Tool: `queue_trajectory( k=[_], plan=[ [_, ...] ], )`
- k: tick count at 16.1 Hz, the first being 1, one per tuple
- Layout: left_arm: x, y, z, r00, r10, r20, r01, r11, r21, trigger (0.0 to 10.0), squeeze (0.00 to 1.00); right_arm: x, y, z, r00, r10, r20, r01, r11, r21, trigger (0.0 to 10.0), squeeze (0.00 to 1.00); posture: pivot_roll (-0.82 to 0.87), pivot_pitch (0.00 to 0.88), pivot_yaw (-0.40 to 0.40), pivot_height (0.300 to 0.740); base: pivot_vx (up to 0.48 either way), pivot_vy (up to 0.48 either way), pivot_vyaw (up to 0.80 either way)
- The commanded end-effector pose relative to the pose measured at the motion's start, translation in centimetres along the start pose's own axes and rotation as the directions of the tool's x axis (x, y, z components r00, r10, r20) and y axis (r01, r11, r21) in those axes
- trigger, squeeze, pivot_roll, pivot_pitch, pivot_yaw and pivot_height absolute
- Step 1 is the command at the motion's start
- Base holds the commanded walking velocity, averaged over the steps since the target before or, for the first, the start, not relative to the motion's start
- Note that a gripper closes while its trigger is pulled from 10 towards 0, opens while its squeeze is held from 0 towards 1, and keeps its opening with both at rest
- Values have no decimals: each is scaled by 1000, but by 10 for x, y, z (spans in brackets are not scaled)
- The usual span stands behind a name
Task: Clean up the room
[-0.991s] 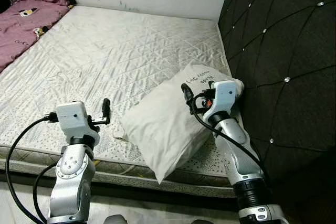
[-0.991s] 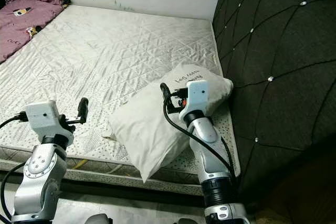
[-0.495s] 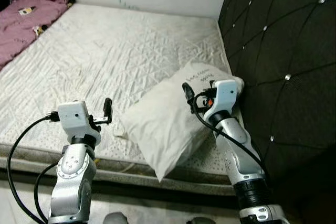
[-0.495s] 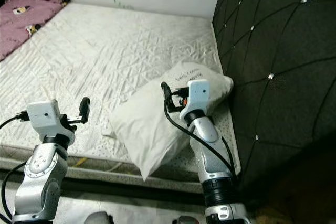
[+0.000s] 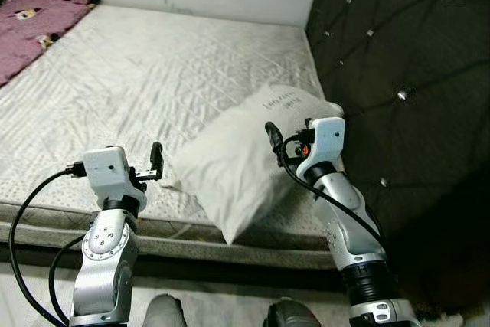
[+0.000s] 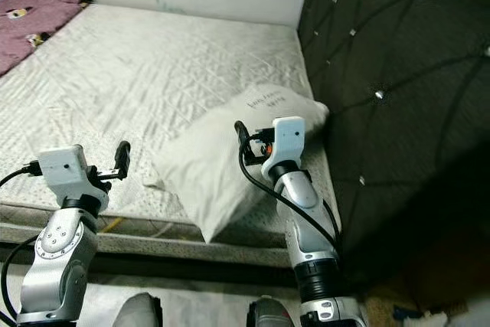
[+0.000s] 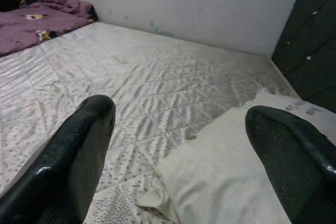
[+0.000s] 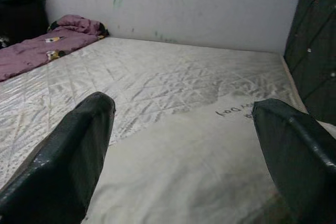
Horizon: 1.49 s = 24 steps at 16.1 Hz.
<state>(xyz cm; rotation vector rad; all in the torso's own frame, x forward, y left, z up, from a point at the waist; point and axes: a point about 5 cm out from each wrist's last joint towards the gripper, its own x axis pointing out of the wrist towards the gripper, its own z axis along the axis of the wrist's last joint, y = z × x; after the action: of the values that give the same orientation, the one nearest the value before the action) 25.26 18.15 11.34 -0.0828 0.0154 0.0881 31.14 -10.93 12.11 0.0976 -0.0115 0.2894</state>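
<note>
Looking at this, you're lining up on the pillow (image 5: 245,162), which is lying crooked at the near corner of the mattress (image 5: 153,74), one end just beside the dark tufted headboard (image 5: 398,51) and a corner hanging over the bed edge. Your right gripper (image 8: 184,145) is hovering over the pillow with fingers spread wide, holding nothing. Your left gripper (image 7: 178,150) is also spread and empty, sitting near the pillow's left edge. I'd say you're needing to drop both down and pinch the fabric. That pink blanket (image 5: 38,5) is waiting bunched at the far corner.
</note>
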Motion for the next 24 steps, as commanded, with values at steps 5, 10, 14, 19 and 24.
queue_trajectory(
  k=[5, 10, 14, 19, 24],
  plan=[
    [1, -4, 3, 1000, -28, 9, 28, 1000, -8, 10000, 0, 0, -1, -2, 1000, 6, -15, -6, 1000, -12, 10000, 0, -27, 11, -61, 673, 0, 0, 0],
    [2, -6, 5, 999, -42, 19, 42, 999, -15, 10000, 0, 1, -1, -1, 1000, 3, -14, -3, 1000, -12, 10000, 0, -31, 24, -61, 673, 0, 0, 0],
    [3, -7, 6, 999, -49, 24, 49, 999, -18, 10000, 0, 2, -2, 0, 1000, -1, -16, 0, 1000, -8, 10000, 0, -33, 27, -62, 673, 132, 0, -141],
    [3, -7, 6, 998, -57, 24, 57, 998, -16, 10000, 0, 2, -2, 0, 1000, -2, -15, 2, 1000, -10, 10000, 0, -33, 28, -61, 673, 305, 0, -113],
    [4, -8, 6, 998, -64, 21, 65, 998, -12, 10000, 0, 3, -2, 0, 1000, -4, -14, 4, 1000, -12, 10000, 0, -34, 29, -59, 673, 313, 0, 0]
  ],
)
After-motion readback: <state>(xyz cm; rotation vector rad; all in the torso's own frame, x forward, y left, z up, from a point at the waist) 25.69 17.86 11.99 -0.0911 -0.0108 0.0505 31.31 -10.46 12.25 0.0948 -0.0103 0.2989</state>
